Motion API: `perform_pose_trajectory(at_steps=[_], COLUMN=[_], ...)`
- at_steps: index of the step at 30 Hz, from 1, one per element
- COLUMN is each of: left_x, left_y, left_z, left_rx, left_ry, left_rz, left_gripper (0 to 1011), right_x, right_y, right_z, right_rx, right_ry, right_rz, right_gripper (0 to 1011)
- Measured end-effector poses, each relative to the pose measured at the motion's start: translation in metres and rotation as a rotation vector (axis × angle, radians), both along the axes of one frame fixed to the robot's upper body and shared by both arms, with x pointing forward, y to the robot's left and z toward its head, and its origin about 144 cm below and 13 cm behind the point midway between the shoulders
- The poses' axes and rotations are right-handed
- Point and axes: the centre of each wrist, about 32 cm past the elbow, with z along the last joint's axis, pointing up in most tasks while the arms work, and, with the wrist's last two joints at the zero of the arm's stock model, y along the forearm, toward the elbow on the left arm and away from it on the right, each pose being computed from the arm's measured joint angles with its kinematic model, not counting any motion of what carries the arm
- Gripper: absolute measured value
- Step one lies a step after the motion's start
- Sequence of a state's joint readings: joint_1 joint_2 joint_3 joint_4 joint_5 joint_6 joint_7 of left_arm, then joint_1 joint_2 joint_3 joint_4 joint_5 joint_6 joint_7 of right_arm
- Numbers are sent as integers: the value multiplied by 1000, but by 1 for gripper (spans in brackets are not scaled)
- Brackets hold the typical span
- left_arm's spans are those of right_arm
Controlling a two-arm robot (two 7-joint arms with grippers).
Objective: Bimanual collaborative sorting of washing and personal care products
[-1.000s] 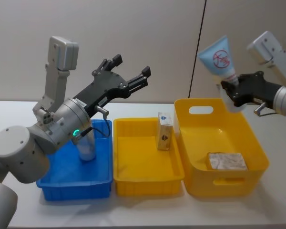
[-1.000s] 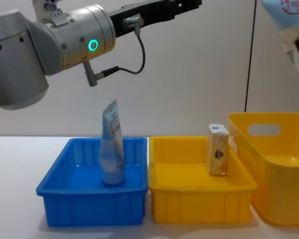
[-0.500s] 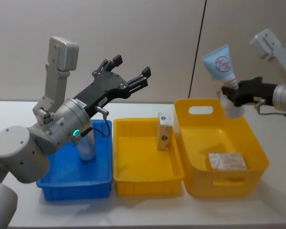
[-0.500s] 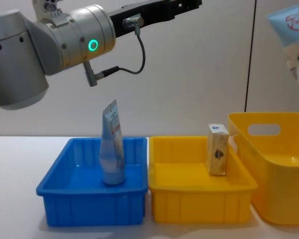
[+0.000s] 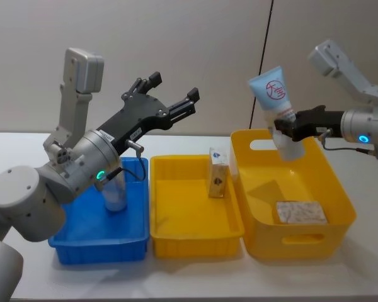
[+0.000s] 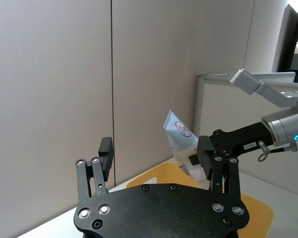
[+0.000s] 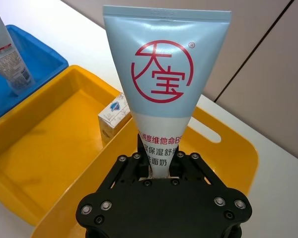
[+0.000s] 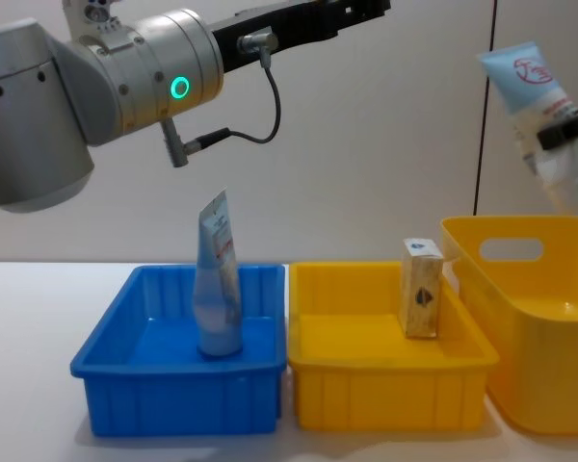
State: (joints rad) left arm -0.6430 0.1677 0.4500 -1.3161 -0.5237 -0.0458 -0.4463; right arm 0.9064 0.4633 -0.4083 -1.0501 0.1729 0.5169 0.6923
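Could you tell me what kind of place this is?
Probably a robot test room or lab, not a home. A plain white table stands against bare beige wall panels, and on it sit only a blue bin, a shallow yellow tray and a deep yellow bin.

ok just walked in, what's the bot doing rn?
Sorting care products into bins. The right pincer is shut on a white tube with red print, holding it crimped end up above the back of the large yellow bin, which already holds a flat pale packet. The left pincer is open and raised above the middle yellow bin, and a pale blue tube stands in the blue bin. A small tan box stands upright in the middle yellow bin.
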Motion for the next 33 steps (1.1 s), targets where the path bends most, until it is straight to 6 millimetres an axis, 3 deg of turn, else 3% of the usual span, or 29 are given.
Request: perform_pose_trajectory(at_steps=[24,28,33], left_x=[0,0,0], left_y=[0,0,0], left_z=[0,0,0], left_rx=[0,0,0], left_ry=[0,0,0], left_rz=[0,0,0], left_gripper=[1003,1003,1003], right_x=[12,13,13], right_y=[6,7,7], right_z=[0,0,0], right_rx=[-10,-11,-12], right_ry=[28,29,30], right_rz=[17,18,18], right_gripper=[933,1003,1003])
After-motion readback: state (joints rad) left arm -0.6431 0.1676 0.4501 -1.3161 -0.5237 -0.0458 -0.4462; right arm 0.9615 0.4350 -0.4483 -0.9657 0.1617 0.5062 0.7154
